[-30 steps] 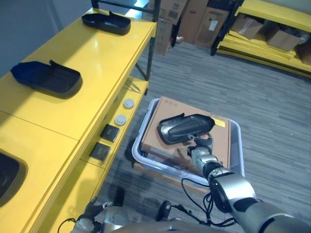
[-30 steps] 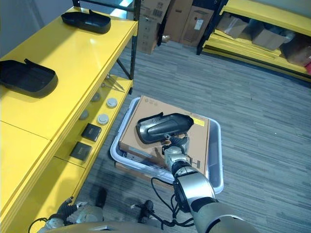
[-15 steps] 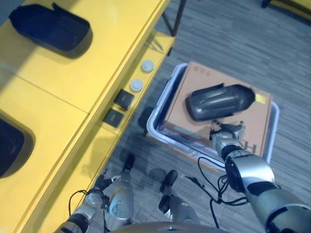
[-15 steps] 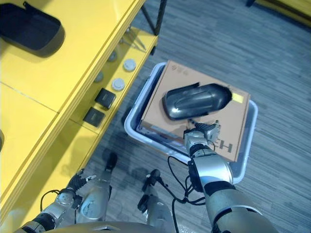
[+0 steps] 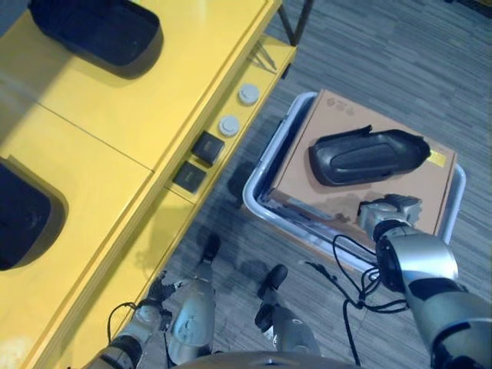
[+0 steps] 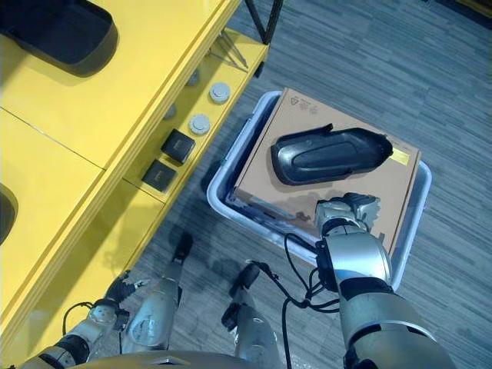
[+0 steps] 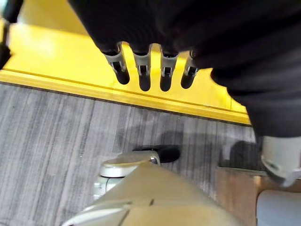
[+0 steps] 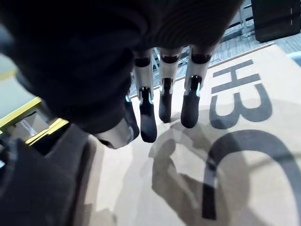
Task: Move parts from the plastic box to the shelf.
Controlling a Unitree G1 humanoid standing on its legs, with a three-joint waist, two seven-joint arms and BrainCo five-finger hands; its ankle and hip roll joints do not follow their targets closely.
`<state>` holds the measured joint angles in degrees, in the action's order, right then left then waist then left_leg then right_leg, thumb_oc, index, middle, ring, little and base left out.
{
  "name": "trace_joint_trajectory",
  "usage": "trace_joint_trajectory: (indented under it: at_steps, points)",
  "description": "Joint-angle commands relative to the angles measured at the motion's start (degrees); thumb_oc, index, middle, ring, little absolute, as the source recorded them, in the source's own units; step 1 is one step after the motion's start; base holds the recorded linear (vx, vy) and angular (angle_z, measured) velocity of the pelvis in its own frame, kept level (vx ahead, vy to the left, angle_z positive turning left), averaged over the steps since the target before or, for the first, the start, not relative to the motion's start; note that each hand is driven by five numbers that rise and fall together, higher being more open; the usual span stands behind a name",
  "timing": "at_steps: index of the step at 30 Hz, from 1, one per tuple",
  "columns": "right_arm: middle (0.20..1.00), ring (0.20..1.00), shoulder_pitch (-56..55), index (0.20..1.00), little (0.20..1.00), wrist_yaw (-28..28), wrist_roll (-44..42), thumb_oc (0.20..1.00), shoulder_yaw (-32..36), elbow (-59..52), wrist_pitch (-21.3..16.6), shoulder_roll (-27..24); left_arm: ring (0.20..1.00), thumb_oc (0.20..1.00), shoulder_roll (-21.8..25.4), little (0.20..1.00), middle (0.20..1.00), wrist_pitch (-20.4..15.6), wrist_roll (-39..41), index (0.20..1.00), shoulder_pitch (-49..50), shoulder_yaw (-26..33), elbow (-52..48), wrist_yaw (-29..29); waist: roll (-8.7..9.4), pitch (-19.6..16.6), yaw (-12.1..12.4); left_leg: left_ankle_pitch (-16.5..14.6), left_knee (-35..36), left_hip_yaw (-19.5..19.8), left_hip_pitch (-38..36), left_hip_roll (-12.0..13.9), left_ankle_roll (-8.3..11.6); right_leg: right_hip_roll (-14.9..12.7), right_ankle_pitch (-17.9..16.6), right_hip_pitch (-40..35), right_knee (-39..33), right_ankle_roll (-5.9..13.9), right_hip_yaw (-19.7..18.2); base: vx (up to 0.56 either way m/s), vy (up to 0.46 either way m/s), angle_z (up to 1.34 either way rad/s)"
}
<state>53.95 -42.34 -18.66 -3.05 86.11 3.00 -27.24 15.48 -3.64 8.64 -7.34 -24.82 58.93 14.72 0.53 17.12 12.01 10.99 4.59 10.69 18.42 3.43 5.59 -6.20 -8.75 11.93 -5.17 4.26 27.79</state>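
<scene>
The right hand (image 6: 347, 214), fingers relaxed and empty, should reach forward over the cardboard box (image 6: 307, 123) to grip the black part (image 6: 329, 154) at mid-body.

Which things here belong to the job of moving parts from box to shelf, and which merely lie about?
Job: black part on cardboard in plastic box; yellow shelf; right hand beside the part.
Lying about: two round white discs, two dark square blocks on the lower shelf.
</scene>
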Motion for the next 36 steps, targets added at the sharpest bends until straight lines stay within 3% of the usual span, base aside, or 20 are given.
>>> trace_joint_trajectory:
  at_steps: [1, 3, 18, 31, 34, 35, 36]
  points:
    - [0.200, 0.200, -1.2, 0.200, 0.200, 1.8, 0.4, 0.200, -0.8, -3.6, -2.7, 4.8, 1.000, 1.000, 0.3, 1.000, 1.000, -0.6, 0.0, 1.000, -1.0, -1.5, 0.6, 1.8, 2.54, -3.0, 0.9, -8.9, 0.4, 0.0, -3.7, -1.0, -2.12, -2.6, 6.7, -3.5, 0.2, 4.53, -0.2, 0.04, -0.002, -0.08]
    - [1.000, 1.000, -1.1, 1.000, 1.000, 1.1, 0.4, 1.000, -0.6, -4.1, -3.0, 5.1, 1.000, 1.000, 0.4, 1.000, 1.000, -0.6, 0.0, 1.000, -0.8, -1.5, 0.5, 1.8, 2.62, -3.1, 0.7, -9.1, 0.4, -0.2, -4.2, -0.9, -2.20, -2.5, 6.9, -3.8, 0.2, 4.44, -0.5, 0.03, 0.002, -0.12]
    - [1.000, 1.000, 1.6, 1.000, 1.000, -4.5, -2.1, 1.000, 1.6, -3.4, -5.9, 7.7, 1.000, 1.000, -1.0, 1.000, 1.000, 0.0, 1.6, 1.000, -0.3, -3.5, 1.6, 1.4, 2.11, -5.4, 0.4, -10.3, 0.4, -0.4, -6.9, -0.8, -2.74, -2.2, 8.2, -5.9, 0.2, 3.96, -1.1, 0.01, 0.003, -0.04]
    - [1.000, 1.000, 0.7, 1.000, 1.000, -5.8, -4.3, 1.000, 3.8, -1.7, -4.8, 2.8, 1.000, 1.000, -1.2, 1.000, 1.000, 0.0, 0.9, 1.000, -1.1, -5.4, 2.2, 0.7, -0.41, -3.0, 3.0, -8.6, 0.4, 2.8, -2.5, -2.7, -2.54, -3.0, 7.6, -3.6, 0.2, 4.74, 1.5, -0.01, 0.021, 0.13]
    - [1.000, 1.000, 1.2, 1.000, 1.000, -6.1, -4.8, 1.000, 3.7, -0.2, -3.4, 0.8, 1.000, 1.000, -1.3, 1.000, 1.000, 0.0, 0.9, 1.000, -1.5, -5.7, 3.1, 0.8, -0.75, -2.9, 3.3, -9.5, 0.4, 3.7, -1.8, -2.7, -2.15, -2.8, 8.7, -3.4, 0.2, 5.15, 1.0, 0.02, 0.003, 0.08]
    - [1.000, 1.000, 1.3, 1.000, 1.000, -6.1, -4.9, 1.000, 3.7, -0.2, -3.4, 0.6, 1.000, 1.000, -1.3, 1.000, 1.000, 0.0, 0.9, 1.000, -1.5, -5.8, 3.1, 0.8, -0.87, -2.6, 3.5, -8.2, 0.4, 3.6, -1.3, -3.1, -2.39, -3.3, 7.5, -2.9, 0.2, 4.89, 2.0, 0.08, -0.022, 0.11]
    - [1.000, 1.000, 1.5, 1.000, 1.000, -6.0, -5.1, 1.000, 3.7, 0.1, -3.0, 0.2, 1.000, 1.000, -1.3, 1.000, 1.000, 0.1, 0.9, 1.000, -1.5, -5.8, 3.2, 0.8, -0.90, -2.7, 3.4, -9.4, 0.4, 3.9, -1.5, -2.8, -2.15, -2.9, 8.7, -3.2, 0.2, 5.19, 1.2, 0.01, 0.008, 0.16]
